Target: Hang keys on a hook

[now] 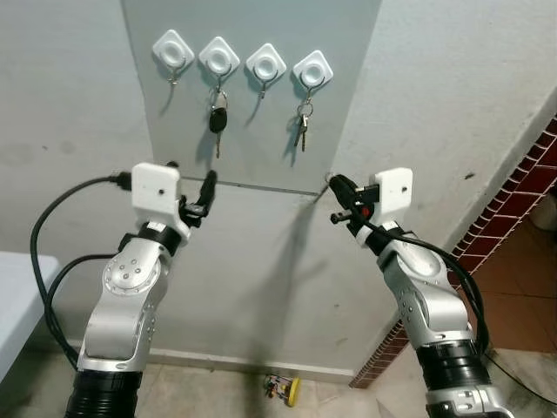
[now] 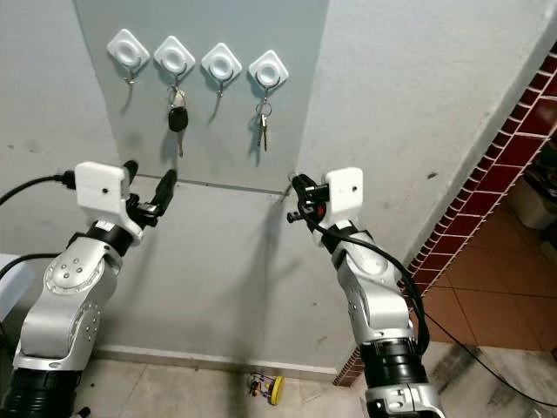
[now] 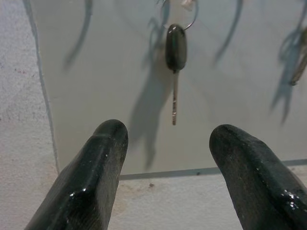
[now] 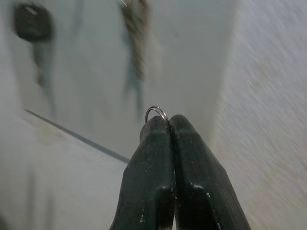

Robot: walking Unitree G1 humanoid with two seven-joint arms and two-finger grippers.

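Four white hooks sit in a row on a grey wall panel (image 1: 252,139). A black car key (image 1: 218,119) hangs from the second hook (image 1: 218,57), and a silver key bunch (image 1: 303,129) from the fourth hook (image 1: 312,69). The first hook (image 1: 173,50) and third hook (image 1: 265,63) are bare. My left gripper (image 1: 191,172) is open just below the black car key (image 3: 175,43). My right gripper (image 1: 333,183) is shut on a small silver key ring (image 4: 156,111) that peeks past its tips, near the panel's lower right corner. The rest of that ring is hidden.
A red-tiled wall (image 1: 513,192) runs down the right side. A white table edge (image 1: 17,296) shows at the left. A small colourful object (image 1: 283,387) lies on the floor at the foot of the wall.
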